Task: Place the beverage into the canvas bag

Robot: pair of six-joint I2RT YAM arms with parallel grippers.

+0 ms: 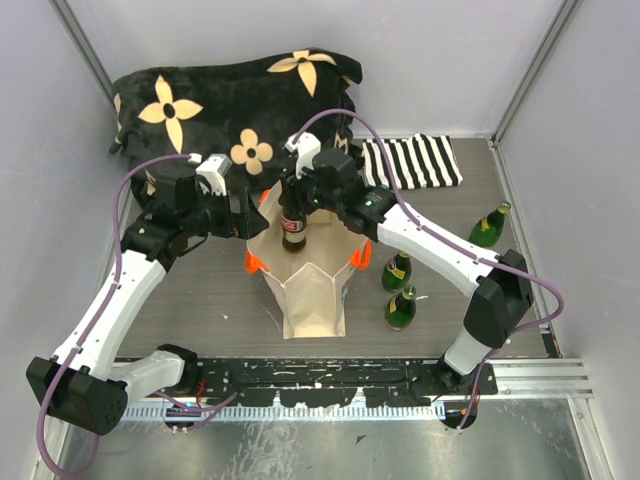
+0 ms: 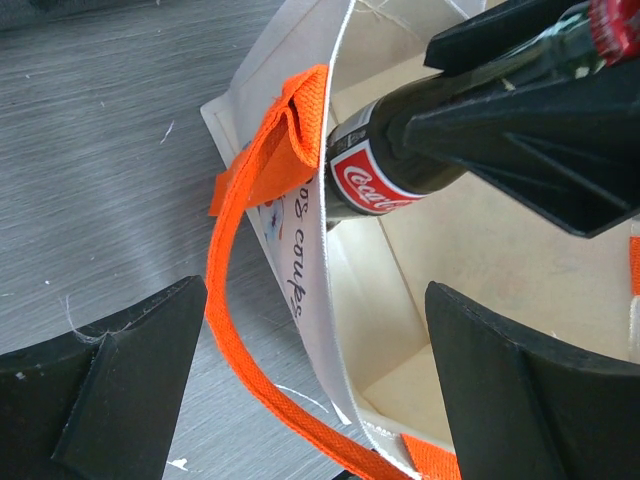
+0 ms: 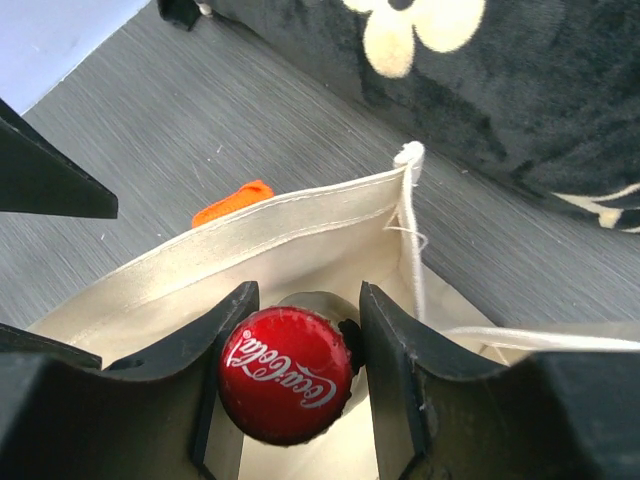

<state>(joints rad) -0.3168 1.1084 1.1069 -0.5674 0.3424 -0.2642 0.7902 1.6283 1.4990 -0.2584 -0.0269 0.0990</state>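
Right tool (image 3: 307, 295) (pointing mostly sideways) clamps bottle (image 3: 285, 372) within bag (image 3: 300, 225).

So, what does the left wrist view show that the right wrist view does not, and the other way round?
Only the left wrist view shows the red label on the side of the cola bottle and the small print on the outer face of the canvas bag. Only the right wrist view shows the top of the red cap, with its white script, and the black flowered cushion beyond the bag. Both show the right gripper shut on the bottle at the bag's open mouth, and an orange handle.
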